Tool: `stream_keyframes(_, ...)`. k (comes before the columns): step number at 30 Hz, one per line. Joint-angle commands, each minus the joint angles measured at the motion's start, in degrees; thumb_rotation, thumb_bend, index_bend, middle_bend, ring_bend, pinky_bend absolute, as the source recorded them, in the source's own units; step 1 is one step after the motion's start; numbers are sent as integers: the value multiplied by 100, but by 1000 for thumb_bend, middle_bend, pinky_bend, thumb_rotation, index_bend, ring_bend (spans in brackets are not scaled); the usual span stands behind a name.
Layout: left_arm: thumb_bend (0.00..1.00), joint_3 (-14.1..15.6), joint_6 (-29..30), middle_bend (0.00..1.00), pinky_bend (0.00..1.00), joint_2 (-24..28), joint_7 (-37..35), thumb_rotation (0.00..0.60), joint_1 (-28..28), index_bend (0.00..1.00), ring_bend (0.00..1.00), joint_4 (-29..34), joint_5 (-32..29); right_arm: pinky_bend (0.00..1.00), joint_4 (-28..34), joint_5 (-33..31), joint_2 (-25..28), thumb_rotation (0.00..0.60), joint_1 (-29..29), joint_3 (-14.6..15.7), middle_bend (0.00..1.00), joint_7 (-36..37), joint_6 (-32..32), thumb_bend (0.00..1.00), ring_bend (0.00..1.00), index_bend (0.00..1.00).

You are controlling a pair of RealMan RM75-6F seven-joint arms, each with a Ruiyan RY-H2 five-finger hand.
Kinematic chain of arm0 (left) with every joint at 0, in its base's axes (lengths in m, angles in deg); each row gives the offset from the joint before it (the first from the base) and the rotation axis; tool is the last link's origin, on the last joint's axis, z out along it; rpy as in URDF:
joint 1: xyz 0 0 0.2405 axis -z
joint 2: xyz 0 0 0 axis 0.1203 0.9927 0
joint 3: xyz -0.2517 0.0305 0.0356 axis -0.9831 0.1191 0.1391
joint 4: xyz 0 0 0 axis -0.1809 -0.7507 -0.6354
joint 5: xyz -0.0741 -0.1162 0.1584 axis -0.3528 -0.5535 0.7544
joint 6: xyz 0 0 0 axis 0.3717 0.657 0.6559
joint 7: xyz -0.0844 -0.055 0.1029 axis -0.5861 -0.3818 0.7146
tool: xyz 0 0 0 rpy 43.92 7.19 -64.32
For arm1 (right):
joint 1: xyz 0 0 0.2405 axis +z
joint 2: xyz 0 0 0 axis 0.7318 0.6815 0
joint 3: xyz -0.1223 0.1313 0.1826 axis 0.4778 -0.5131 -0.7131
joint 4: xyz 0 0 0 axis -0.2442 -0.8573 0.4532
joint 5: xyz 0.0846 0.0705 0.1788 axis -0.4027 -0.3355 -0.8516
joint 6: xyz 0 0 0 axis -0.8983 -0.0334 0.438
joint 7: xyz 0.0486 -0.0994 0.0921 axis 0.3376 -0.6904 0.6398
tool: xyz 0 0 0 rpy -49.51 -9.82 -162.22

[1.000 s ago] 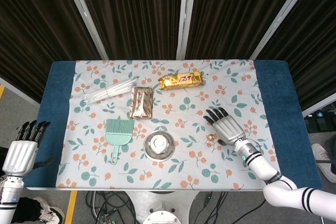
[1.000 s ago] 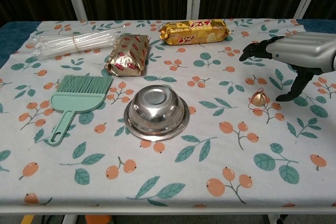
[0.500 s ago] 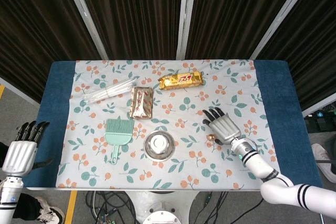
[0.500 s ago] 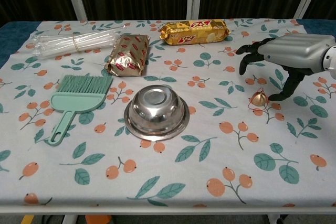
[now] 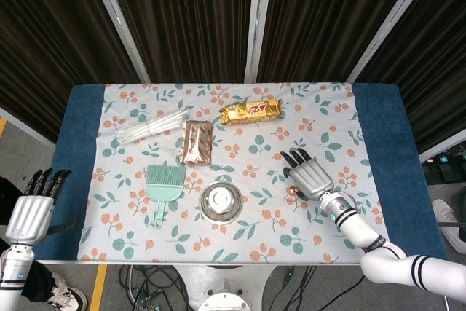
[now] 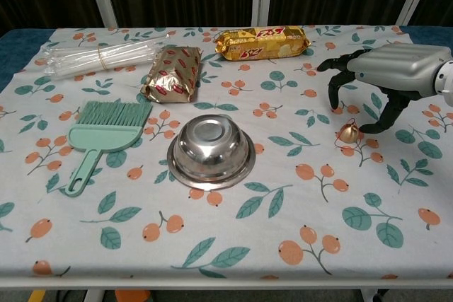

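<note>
Right hand (image 6: pixel 393 76) spread, empty, above small bell (image 6: pixel 347 132), wrapper writing unreadable

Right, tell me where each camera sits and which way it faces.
Head view: high above the near edge, looking steeply down on the whole table; shows the left hand off the left corner and the right hand.
Chest view: low at the near edge, looking across the cloth; only the right hand shows.
Shared: right hand over the small bell, steel bowl, green brush.
</note>
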Motion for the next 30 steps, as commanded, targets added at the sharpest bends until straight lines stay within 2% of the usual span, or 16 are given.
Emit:
stream_keyframes(1, 0, -1, 4, 90, 0, 1, 5, 600, 1, 82, 0, 7, 1, 0, -11, -12, -4, 600, 16, 15, 7, 10, 0, 162, 0, 392)
stream_keyframes(30, 0, 13, -73, 90, 0, 10, -30, 600, 7, 82, 0, 1, -68, 0, -102, -61, -96, 600, 146, 145, 45, 67, -61, 216, 0, 515)
